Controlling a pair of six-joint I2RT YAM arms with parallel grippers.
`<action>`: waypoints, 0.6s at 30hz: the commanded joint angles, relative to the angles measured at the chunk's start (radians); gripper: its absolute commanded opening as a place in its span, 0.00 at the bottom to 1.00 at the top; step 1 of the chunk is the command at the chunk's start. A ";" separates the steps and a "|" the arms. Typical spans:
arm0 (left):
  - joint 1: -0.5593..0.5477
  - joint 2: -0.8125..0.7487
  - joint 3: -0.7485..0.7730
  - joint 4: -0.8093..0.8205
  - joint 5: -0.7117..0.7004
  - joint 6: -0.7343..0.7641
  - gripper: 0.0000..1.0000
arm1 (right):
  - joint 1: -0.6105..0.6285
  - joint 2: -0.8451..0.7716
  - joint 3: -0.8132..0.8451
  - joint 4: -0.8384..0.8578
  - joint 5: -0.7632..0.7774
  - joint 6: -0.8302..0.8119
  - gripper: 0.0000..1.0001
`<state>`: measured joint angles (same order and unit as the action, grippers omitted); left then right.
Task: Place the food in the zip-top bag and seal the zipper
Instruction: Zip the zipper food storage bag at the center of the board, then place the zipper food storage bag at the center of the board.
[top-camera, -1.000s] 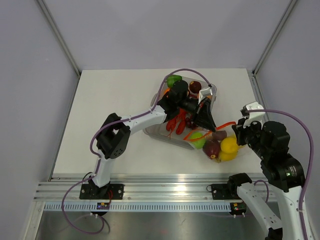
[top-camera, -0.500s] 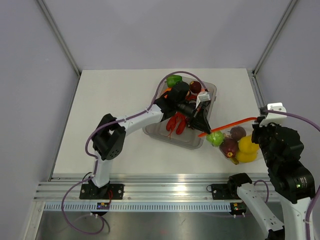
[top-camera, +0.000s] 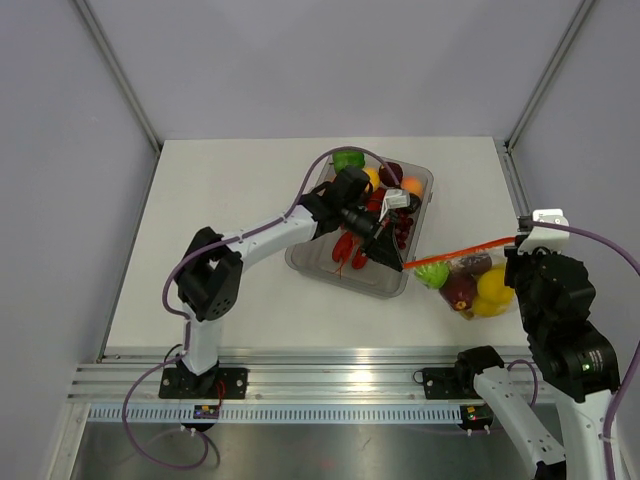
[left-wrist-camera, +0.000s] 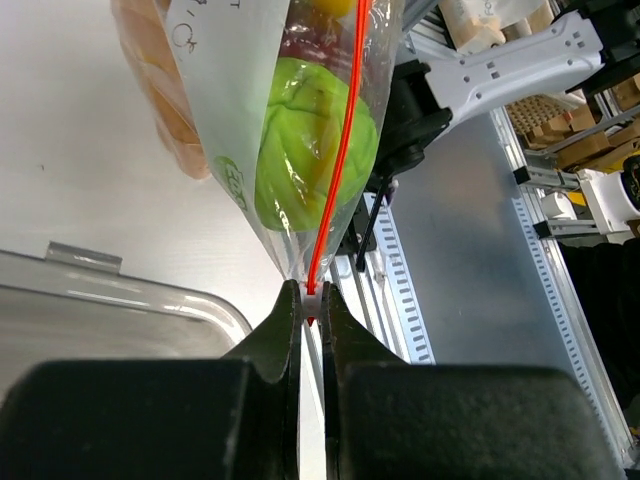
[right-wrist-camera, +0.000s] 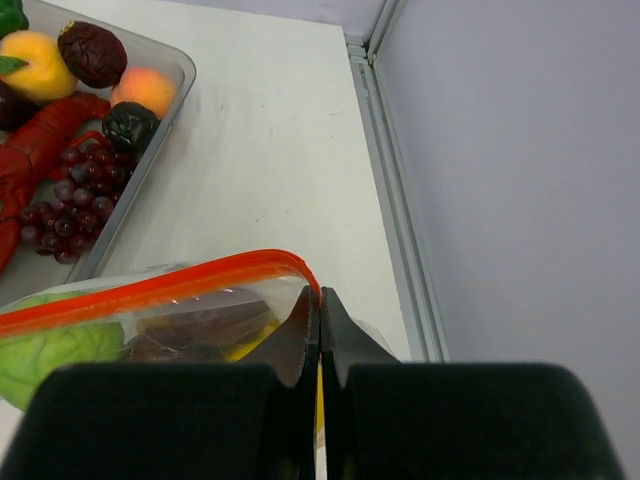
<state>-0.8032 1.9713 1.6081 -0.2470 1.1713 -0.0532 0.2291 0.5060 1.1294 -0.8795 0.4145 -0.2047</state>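
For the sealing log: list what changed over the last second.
The right gripper pulled away to the right, dragging the filled bag clear of the tray and drawing the orange strip out straight. The left gripper shifted a little to the left. Unchanged: both grippers pinch the strip; the tray has not moved.
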 joint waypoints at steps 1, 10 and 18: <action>0.010 -0.081 -0.042 -0.092 -0.035 0.075 0.00 | -0.004 -0.012 -0.009 0.140 0.096 -0.004 0.00; -0.022 -0.115 -0.092 0.017 -0.009 -0.029 0.00 | -0.002 0.068 -0.078 0.276 0.032 0.039 0.00; -0.117 -0.100 -0.123 0.385 -0.027 -0.317 0.00 | -0.010 0.354 -0.155 0.657 0.058 -0.002 0.00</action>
<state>-0.8822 1.9045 1.4811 -0.0811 1.1515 -0.2207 0.2276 0.7544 0.9916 -0.5045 0.4263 -0.1844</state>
